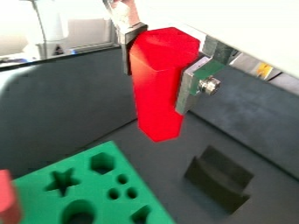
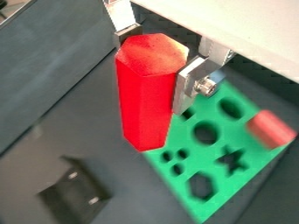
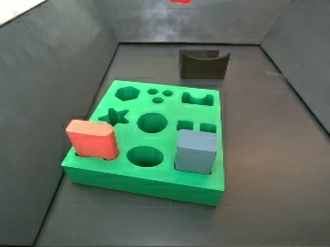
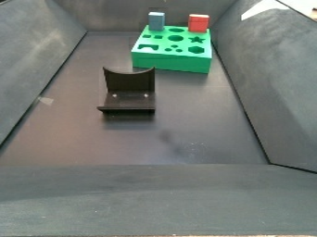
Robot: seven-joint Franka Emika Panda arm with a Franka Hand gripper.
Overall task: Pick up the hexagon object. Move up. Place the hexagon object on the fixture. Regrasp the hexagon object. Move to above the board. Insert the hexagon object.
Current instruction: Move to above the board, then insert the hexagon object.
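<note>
Red peg (image 1: 158, 83) clamped in my gripper (image 1: 163, 66) high above fixture (image 1: 219, 179); shallow side grip could let it tilt when set down.

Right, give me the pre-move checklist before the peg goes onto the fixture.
1. Hexagon object clamped in the gripper: ok, both wrist views show it between the fingers.
2. Peg clear of the floor: ok, it hangs in the air.
3. Fixture notch unobstructed: ok.
4. Peg directly over the fixture: not ok, the fixture sits off to the side in both wrist views.
5. Hexagon hole in the board free: ok.
6. Gripper height: ok, high up; side views barely show it.
</note>
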